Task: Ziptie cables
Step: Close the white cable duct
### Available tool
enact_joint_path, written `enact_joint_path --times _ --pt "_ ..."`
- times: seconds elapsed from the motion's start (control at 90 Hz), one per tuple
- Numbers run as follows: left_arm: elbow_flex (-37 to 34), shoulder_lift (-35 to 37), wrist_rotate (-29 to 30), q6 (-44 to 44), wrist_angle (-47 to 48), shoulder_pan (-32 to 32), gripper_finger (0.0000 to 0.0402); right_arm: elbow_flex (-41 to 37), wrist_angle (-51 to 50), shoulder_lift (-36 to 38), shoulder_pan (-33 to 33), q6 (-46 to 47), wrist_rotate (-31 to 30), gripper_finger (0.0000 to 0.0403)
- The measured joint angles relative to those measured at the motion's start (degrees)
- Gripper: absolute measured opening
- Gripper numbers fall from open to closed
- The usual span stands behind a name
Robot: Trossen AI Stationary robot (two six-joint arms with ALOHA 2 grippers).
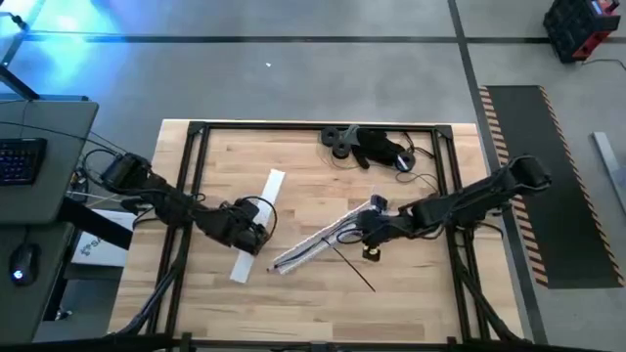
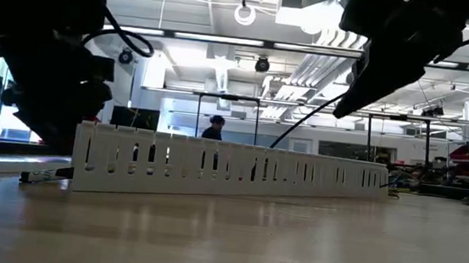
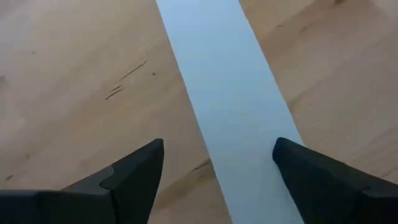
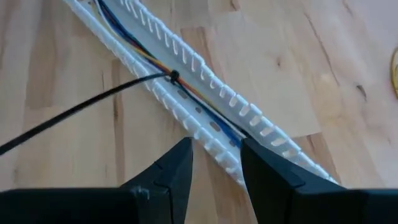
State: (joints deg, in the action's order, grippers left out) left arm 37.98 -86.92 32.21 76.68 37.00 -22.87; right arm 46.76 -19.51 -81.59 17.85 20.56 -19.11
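Note:
The cables, thin blue, yellow and dark wires, lie inside the channel of a white comb-toothed rail that rests slantwise on the table's middle. A black ziptie loops around them, and its long tail sticks out sideways. My right gripper hovers open just above the rail's near wall, one finger on each side. My left gripper stands open over a flat white strip lying on the table's left half, its fingers straddling the strip.
A black frame borders the wooden table. Dark tools and a cord lie at the far edge. A small yellow item sits close to my right gripper. In the low view a person shows far behind the rail.

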Motion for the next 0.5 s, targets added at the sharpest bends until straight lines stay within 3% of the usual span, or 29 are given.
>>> enact_joint_path --times 0.211,0.5 --pt "0.2 -0.58 3.38 2.57 -6.03 -2.19 0.0294 0.0 0.25 -0.21 -0.04 -0.02 -0.02 0.0121" --pt "0.61 -9.07 9.64 8.66 -9.52 -4.42 0.0294 0.0 0.53 -0.23 -0.04 0.07 -0.02 0.0121"
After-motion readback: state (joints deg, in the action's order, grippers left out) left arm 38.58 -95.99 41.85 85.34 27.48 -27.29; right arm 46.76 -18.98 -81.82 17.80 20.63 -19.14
